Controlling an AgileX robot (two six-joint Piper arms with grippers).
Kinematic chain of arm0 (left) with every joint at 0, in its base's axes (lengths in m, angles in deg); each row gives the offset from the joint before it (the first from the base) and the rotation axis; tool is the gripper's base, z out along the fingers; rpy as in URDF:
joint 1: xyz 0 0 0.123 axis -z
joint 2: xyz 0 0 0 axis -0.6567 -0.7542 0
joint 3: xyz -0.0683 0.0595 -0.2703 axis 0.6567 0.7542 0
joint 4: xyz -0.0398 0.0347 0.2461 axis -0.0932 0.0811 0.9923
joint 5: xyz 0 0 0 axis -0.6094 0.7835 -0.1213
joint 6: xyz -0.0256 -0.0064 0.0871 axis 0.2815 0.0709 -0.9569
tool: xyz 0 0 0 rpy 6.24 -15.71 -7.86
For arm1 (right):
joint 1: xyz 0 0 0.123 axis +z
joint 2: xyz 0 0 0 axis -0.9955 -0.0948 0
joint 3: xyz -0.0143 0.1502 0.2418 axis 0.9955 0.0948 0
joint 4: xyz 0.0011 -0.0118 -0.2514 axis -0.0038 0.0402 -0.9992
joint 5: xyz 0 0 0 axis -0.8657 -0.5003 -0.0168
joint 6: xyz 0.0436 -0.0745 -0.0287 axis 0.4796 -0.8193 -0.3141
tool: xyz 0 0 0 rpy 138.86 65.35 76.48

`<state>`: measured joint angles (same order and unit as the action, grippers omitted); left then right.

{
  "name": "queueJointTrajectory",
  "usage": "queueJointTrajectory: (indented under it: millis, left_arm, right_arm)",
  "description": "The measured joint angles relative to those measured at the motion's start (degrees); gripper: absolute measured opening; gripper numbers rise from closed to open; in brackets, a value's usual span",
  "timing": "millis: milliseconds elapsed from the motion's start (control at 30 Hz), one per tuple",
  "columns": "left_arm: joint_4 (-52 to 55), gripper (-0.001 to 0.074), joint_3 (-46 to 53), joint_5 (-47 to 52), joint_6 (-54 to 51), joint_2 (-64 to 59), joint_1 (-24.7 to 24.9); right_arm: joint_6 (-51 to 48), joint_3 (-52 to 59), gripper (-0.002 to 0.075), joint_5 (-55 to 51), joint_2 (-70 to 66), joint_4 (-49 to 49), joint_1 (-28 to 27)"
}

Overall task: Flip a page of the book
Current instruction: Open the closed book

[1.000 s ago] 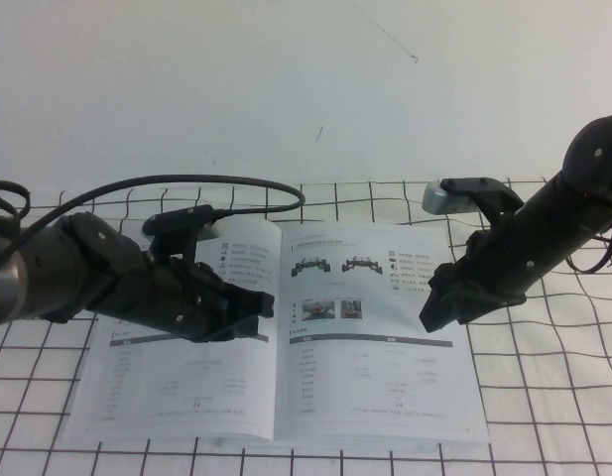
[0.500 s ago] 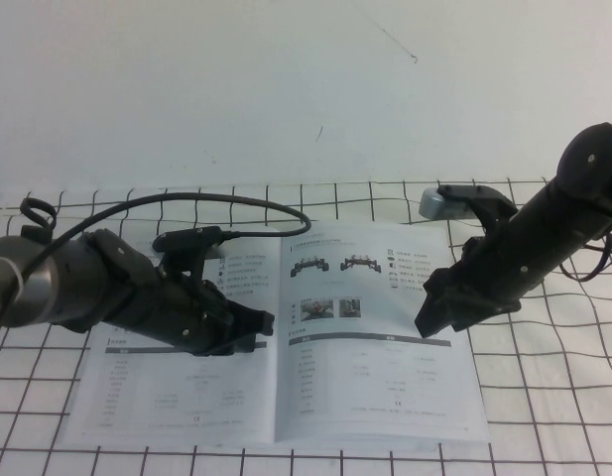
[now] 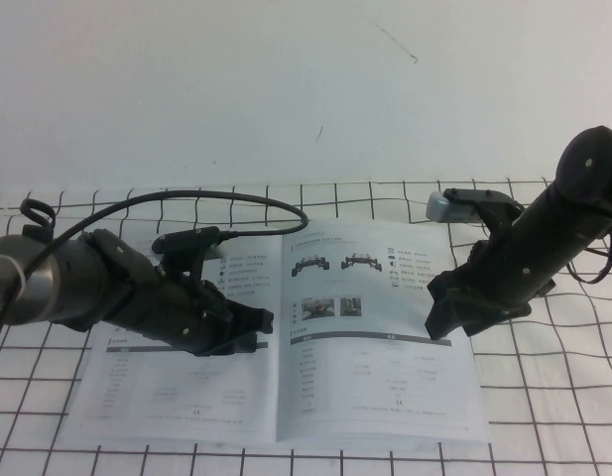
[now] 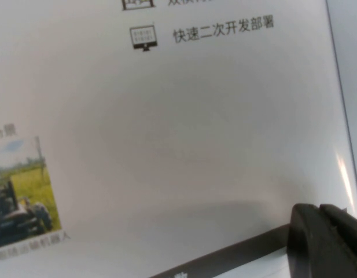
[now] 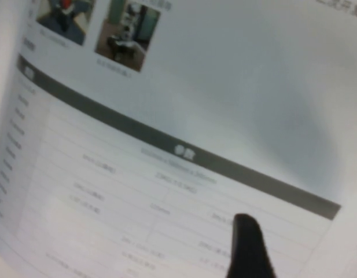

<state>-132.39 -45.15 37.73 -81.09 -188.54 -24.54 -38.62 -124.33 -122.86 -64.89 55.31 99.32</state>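
The book (image 3: 365,402) lies open and flat on the table, a thin white manual with small vehicle photos and grey-barred tables. The page (image 3: 385,293) is its right-hand leaf, and it lies flat. My left gripper (image 3: 259,332) is shut and low over the left-hand leaf near the spine. In the left wrist view its fingers (image 4: 317,243) are together over a grey bar on the glossy paper (image 4: 195,145). My right gripper (image 3: 439,319) is open and low over the page's outer half. The right wrist view shows its dark tip (image 5: 247,249) over the table on the page (image 5: 166,110).
The book rests on a white cloth with a black grid (image 3: 553,397). A plain white wall (image 3: 286,89) rises behind. The left arm's black cable (image 3: 246,196) loops above the book's far edge. Bare cloth lies right of the book.
My left arm has settled slightly lower over the left leaf. My right gripper has shifted a little toward the page's outer edge. The pages have not lifted.
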Motion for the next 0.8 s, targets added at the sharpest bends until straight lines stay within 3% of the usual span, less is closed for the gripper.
queueJointTrajectory:
  millis: [433,800]
  left_arm:
    - [-1.1,-0.0003,0.0,0.1,0.0,-0.1,0.0]
    - [-1.3,-0.0003,0.0,0.1,0.0,-0.1,0.0]
  right_arm:
    - [1.7,0.0,0.0418,-2.3,-3.3,-3.4,0.6]
    - [-4.0,0.0,0.0418,0.0,-3.3,4.5,0.8]
